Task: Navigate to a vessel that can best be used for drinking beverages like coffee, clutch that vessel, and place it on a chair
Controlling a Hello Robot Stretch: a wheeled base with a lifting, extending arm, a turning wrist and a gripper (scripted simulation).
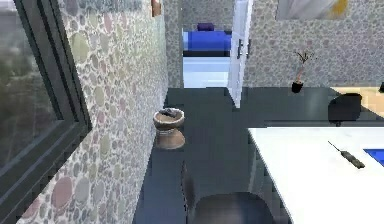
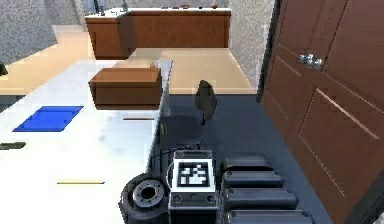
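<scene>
Gripper (image 2: 140, 198) is at the bottom edge of the arm side view, just left of the white marker square (image 2: 195, 175) on the arm (image 2: 255, 188). Jaw state: cannot tell. Holding anything: also cannot tell. Its far end is hard to make out and the white table (image 2: 100, 150) lies right behind it.

Progress, my read: early. No grasp confirmed and nothing set on a chair, so find, pick and place all look outstanding.

Mug: I can't tell where it is, so I can't place it against the jaws. On the table out from the gripper:
- blue flat pad (image 2: 48, 118), left of frame
- wooden box (image 2: 125, 85), further up

Neither is cup-shaped. Small pale bits on the wooden counter (image 2: 160, 35) at the top of the frame are too small to name.

Drop-off candidates: dark chair (image 2: 205, 100) past the table end, centre frame, near the brown door (image 2: 330, 110). In the forward view there is a chair back (image 1: 228, 208) at bottom centre, against the table edge.

Also in the forward view:
- round brown pot (image 1: 169, 128) on the floor by the left wall. It reads as a planter, not drinkware.
- vase with twigs (image 1: 297, 85), upper right
</scene>
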